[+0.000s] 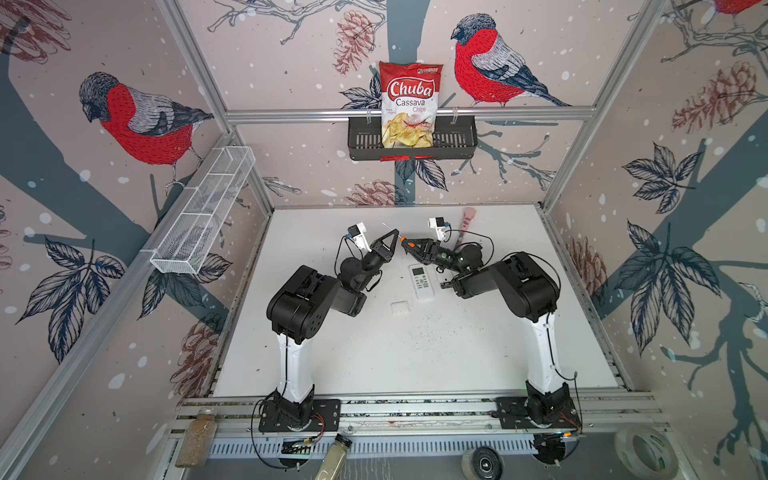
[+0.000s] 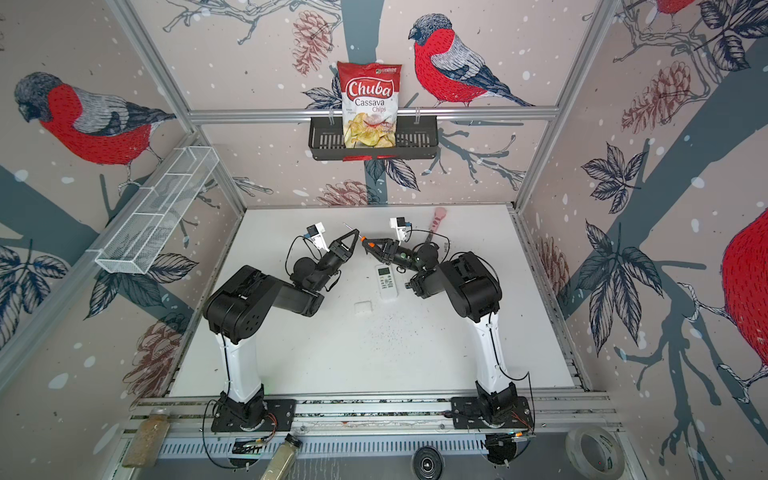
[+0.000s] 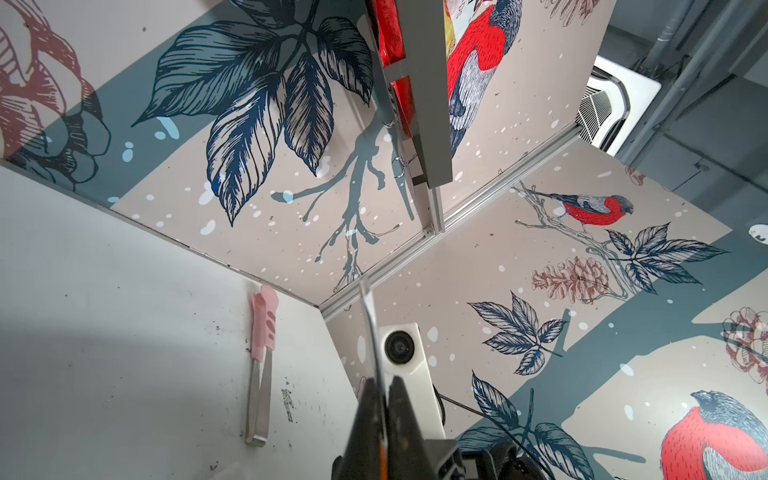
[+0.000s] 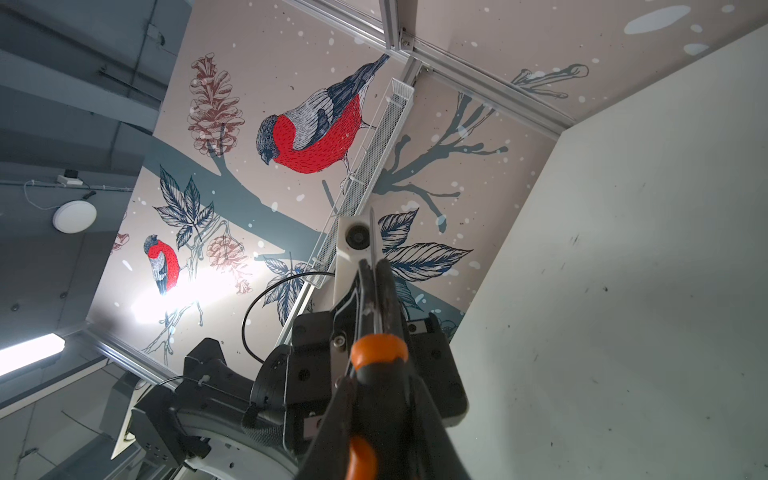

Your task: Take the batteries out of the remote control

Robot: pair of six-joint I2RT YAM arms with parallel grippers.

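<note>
- Top views give us, nearest the arm bases, a small white square piece (image 1: 400, 308) lying loose on the white tabletop (image 1: 374, 365), possibly the compartment lid.
- Just beyond, the white rectangular remote control (image 1: 422, 282) rests keypad-up, hiding its back. The batteries show in no view, and we cannot tell whether they sit inside.
- Farther back and raised, the left gripper (image 1: 395, 235) is pinched on the metal shaft of an orange-and-black-handled screwdriver (image 4: 378, 353). The right gripper (image 1: 406, 245) is part open around its handle. We judge this a handover, giving the right arm a working grip.
- Farthest back, pink-handled metal tongs (image 1: 466, 224) lie well apart.
</note>
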